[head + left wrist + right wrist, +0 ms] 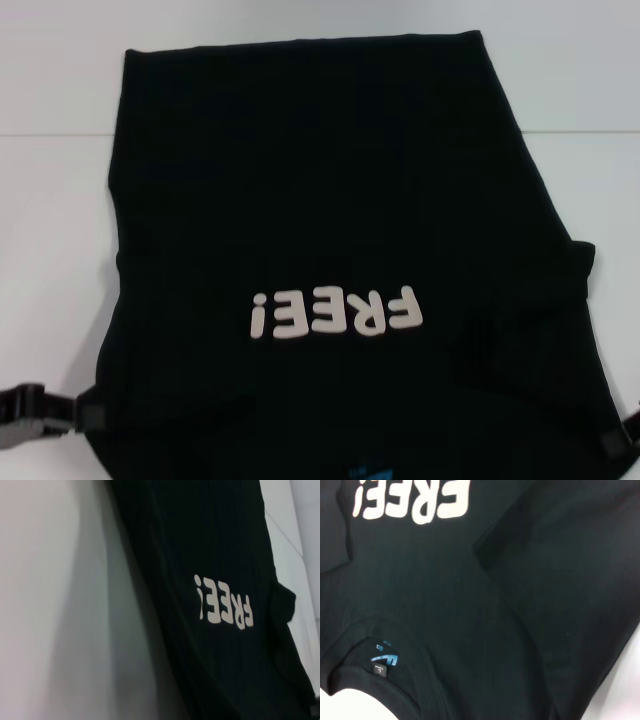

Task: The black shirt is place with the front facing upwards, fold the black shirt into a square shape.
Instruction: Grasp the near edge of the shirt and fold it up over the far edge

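We saw the black shirt (320, 200) lying face up on the white table (60, 200), collar nearest us, its length running away, our left gripper (40, 415) and right gripper (622, 438) at the shoulders, the left closed on the cloth, the right's grip impossible to judge.

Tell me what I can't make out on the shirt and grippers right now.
- Black shirt: its collar end runs off the near edge of the head view.
- Left gripper: dark parts blend into the cloth at the shirt's left shoulder edge.
- Right gripper: mostly cut off by the head view's right corner.
- Neck label: print too small to read, right wrist view.
- Sleeves: hard to make out, folded inward on top of black cloth.
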Tool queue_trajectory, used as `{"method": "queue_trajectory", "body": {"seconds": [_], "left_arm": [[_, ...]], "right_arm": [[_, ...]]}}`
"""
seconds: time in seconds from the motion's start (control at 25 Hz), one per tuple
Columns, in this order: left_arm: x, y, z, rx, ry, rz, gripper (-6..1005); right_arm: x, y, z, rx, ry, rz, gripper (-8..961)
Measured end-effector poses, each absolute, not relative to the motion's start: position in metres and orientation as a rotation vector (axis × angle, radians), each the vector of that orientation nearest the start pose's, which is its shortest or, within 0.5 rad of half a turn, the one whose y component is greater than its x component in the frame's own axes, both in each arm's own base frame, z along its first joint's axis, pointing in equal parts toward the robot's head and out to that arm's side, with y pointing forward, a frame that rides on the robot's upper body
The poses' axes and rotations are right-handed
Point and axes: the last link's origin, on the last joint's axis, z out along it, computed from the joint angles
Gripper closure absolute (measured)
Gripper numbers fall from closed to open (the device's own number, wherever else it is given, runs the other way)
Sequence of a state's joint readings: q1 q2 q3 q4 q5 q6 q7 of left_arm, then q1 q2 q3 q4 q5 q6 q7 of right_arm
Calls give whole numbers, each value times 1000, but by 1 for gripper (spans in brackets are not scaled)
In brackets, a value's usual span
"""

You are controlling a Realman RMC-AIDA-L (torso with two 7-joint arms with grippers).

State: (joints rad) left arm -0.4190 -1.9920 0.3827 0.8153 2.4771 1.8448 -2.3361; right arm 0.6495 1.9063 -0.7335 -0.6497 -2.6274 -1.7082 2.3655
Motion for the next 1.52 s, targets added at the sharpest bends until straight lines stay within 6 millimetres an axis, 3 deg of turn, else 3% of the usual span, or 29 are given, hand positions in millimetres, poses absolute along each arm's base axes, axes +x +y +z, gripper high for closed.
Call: {"method": "queue_trajectory", "body": {"seconds": [0.16,0.28,0.48,0.68,0.96,1.2,1.32,1.52], "left_arm": [[-344,249,69,-2211,-2123,-406,962],[-341,251,68,-2237,-2110,-412,962],[-329,276,68,-2245,-2067,-513,963],[-317,314,70,-2137,-2060,-610,963],[-291,375,68,-2033,-1971,-623,963],[-273,421,73,-1921,-1843,-665,963],[-270,442,68,-1842,-1781,-649,963],[-270,459,49,-1757,-1708,-526,963]], "right_arm": [[323,310,50,-2422,1921,-272,897],[325,309,52,-2409,1929,-237,897],[316,320,54,-2432,1894,-89,898],[296,337,57,-2447,1869,83,898],[270,376,82,-2353,1766,375,898],[260,424,97,-2148,1590,476,897],[257,449,87,-2047,1518,478,897],[253,473,58,-1970,1446,383,897]]}}
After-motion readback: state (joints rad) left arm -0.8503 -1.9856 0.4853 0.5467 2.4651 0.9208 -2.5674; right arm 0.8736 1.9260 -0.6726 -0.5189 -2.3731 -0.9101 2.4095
